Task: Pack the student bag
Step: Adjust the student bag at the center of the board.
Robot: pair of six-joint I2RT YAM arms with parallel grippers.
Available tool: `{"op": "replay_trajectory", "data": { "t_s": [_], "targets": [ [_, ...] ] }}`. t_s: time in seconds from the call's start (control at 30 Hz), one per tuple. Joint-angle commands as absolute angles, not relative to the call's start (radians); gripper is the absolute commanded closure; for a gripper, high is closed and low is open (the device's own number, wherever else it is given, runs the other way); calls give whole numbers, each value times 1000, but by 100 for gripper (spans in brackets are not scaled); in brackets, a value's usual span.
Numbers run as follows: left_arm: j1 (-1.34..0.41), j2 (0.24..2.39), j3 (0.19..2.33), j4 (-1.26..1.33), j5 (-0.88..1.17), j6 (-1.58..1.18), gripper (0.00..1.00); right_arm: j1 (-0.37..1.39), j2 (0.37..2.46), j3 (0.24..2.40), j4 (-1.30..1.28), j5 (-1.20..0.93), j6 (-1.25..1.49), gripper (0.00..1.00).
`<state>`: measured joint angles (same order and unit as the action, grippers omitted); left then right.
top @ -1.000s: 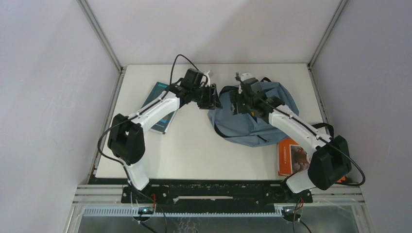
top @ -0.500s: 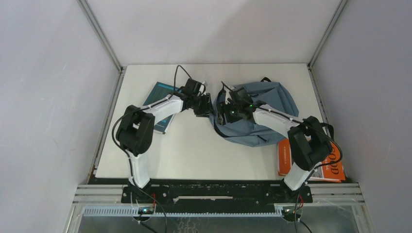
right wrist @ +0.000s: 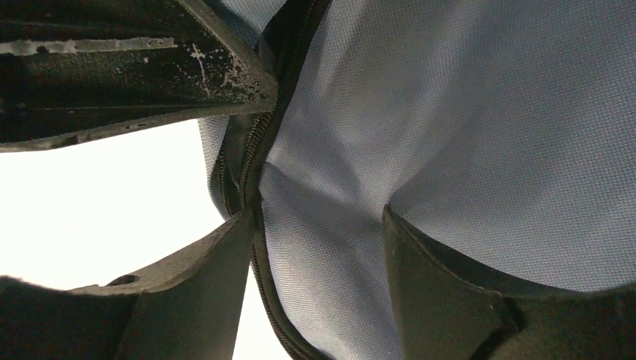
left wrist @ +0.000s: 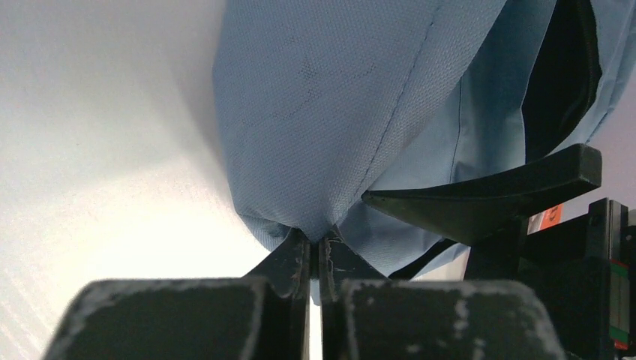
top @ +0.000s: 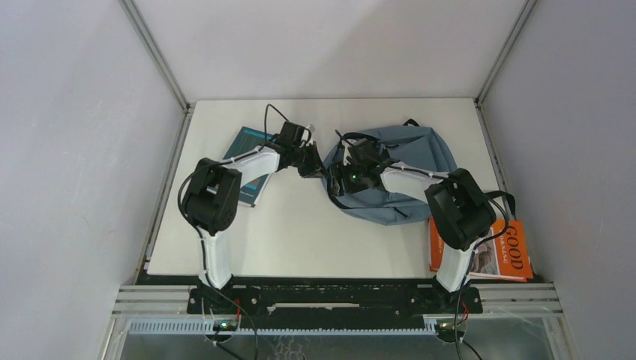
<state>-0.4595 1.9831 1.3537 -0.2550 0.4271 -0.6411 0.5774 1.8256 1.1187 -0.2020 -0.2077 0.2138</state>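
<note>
The grey-blue student bag (top: 401, 169) lies at the right back of the table. My left gripper (top: 315, 163) is at the bag's left edge. In the left wrist view it (left wrist: 315, 244) is shut on a pinch of the bag's fabric (left wrist: 322, 97). My right gripper (top: 343, 177) is close beside it on the same edge. In the right wrist view it (right wrist: 315, 259) is open, its fingers (right wrist: 439, 292) astride a fold of fabric next to the black zipper line (right wrist: 259, 150). The bag's dark opening (left wrist: 559, 75) shows in the left wrist view.
A teal book (top: 253, 161) lies under my left arm at the table's left. An orange book (top: 495, 251) marked GOOD lies at the front right, by my right arm. A black strap (top: 502, 196) trails from the bag's right side.
Both grippers have dropped and closed in on the bag's left edge. The right gripper moved left and forward. The right arm folded back, uncovering more of the orange book.
</note>
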Motion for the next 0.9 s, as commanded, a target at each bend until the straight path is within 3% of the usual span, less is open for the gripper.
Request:
{"op": "replay_trajectory", "data": {
  "t_s": [0.0, 0.17, 0.33, 0.37, 0.5, 0.87],
  "targets": [
    [-456, 1995, 1334, -192, 476, -668, 100, 596, 1803, 1128, -149, -197, 227, 30],
    [-456, 2003, 1336, -188, 489, -672, 100, 624, 1806, 1133, -106, -195, 224, 27],
    [-456, 1994, 1329, -190, 494, -672, 100, 620, 1874, 1159, -127, -168, 250, 34],
    [-456, 1992, 1328, -191, 494, -671, 100, 619, 1877, 1159, -129, -160, 251, 41],
    [-453, 1982, 1313, -191, 488, -664, 100, 601, 1817, 1159, -168, -113, 259, 99],
    [-407, 1983, 1298, -142, 541, -719, 100, 404, 1344, 1156, -278, -34, 340, 100]
  ]
}}
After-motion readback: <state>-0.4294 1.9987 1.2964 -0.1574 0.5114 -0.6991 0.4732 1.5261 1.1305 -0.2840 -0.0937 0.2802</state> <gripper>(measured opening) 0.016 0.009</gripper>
